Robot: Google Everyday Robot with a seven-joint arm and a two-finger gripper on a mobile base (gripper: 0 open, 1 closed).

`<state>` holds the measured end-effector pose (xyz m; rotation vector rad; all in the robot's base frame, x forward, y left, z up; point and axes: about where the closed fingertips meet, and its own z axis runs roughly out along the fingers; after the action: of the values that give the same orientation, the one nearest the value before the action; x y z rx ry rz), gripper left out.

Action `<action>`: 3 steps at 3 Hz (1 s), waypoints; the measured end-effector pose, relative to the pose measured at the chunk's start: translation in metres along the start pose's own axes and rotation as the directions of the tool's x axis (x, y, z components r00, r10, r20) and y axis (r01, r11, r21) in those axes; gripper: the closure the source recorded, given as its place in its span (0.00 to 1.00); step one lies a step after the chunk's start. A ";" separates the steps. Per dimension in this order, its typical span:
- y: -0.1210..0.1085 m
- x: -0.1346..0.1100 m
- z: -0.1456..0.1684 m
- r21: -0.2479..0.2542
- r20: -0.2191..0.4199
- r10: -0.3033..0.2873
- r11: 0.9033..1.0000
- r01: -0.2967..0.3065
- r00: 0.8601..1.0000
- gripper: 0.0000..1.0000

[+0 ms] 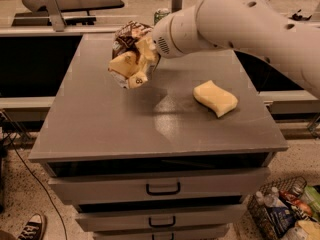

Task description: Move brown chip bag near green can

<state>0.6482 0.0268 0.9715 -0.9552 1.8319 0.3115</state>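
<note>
gripper [146, 53] sits over the far left part of the grey cabinet top [100, 129], clamped on the brown chip bag [131, 59], tips buried in the crumpled foil. bag is tilted, cream end downward, and appears clear of the surface. green can [161, 15] stands upright at the far edge, near the bag, partly hidden behind the white arm [235, 19]. yellow sponge [215, 98] lies to the right, well apart from the bag.

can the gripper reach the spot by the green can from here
Probably yes: the gripper, holding the crinkly brown chip bag, hangs just short of the small green can by the grey table's far edge, with nothing visible between them.
</note>
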 end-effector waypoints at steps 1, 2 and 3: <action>-0.001 0.000 -0.001 0.002 -0.001 -0.002 1.000 0.002 1.000 1.00; -0.031 0.018 0.000 0.064 -0.039 -0.012 0.998 0.014 0.999 1.00; -0.091 0.049 0.005 0.155 -0.075 -0.016 0.987 0.027 0.997 1.00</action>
<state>0.7085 -0.0527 0.9452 -0.8868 1.8811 0.1184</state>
